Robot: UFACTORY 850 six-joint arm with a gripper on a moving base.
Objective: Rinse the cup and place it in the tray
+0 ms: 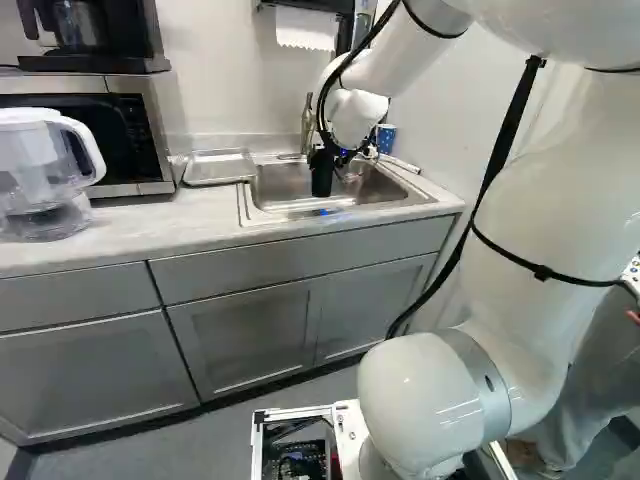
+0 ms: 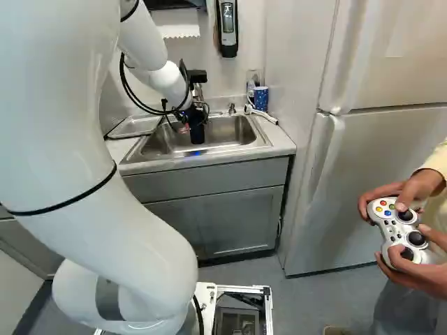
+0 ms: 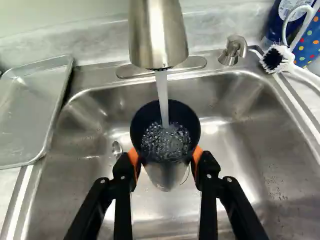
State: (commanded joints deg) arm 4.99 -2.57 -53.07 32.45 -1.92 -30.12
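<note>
Claw spread to the cup's width, orange pads pressed on the dark cup from two sides. Cup roughly upright over the sink, stream from the tap falling into it. Water inside: likely heavier than when empty. Wall looks stiff, hardly fragile, probably slippery wet. Best hold: opposite sides, below the rim, firm through any tipping; tray beside the sink
</note>
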